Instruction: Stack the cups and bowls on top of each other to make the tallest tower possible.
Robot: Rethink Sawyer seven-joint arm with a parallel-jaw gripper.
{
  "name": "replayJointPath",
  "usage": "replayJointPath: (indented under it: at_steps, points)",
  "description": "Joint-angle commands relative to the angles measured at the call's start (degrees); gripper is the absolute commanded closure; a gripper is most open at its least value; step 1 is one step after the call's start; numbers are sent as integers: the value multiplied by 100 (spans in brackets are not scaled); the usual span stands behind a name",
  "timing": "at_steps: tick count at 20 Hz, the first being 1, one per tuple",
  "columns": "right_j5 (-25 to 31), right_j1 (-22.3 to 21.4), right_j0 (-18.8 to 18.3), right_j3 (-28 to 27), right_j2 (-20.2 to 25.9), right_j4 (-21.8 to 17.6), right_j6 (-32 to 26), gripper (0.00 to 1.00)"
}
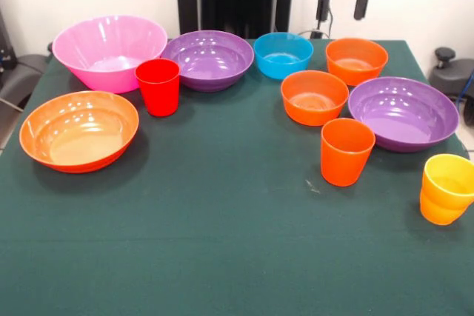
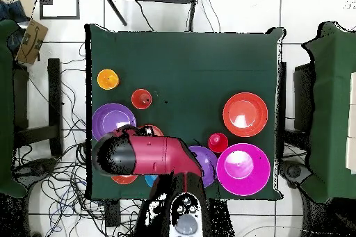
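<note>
Ten pieces: three cups and seven bowls sit apart on the green desk (image 1: 222,249); no tower is built yet.
Pincer: the pincer (image 1: 343,1) hangs high at the back of the desk, its two black fingers spread wide and holding nothing.
Near the pincer: a small orange bowl (image 1: 356,59) sits just below it, with the blue bowl (image 1: 283,54) beside that.
Other bowls: the pink bowl (image 1: 109,49), the big orange bowl (image 1: 78,131), two purple bowls (image 1: 209,58) (image 1: 404,112) and one more little orange bowl (image 1: 314,96).
Cups: the red cup (image 1: 158,86) is by the pink bowl, the orange cup (image 1: 346,151) is by the right purple bowl, and the yellow-orange cup (image 1: 446,188) is at the desk's edge.
Step now: I think it is the first pick, since nothing is stacked.
How to do it well: come straight down, pinch one side of the rim, lift slowly, and do not bump the bowls close by.
Good base: a wide bowl at the bottom would likely wobble least.
Which way they point: every cup and bowl stands with its open mouth up.
Long way: the cups are longest up and down; the bowls are round and low, so no side matters.
</note>
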Motion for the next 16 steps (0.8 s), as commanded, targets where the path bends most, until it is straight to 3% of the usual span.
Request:
replayJointPath:
  at_steps: [1,6,16]
  points:
    - [109,762,59,-944,129,-174,698,0]
    - [245,909,78,-1178,71,-191,662,0]
    - [-100,933,-131,-405,331,-321,407,0]
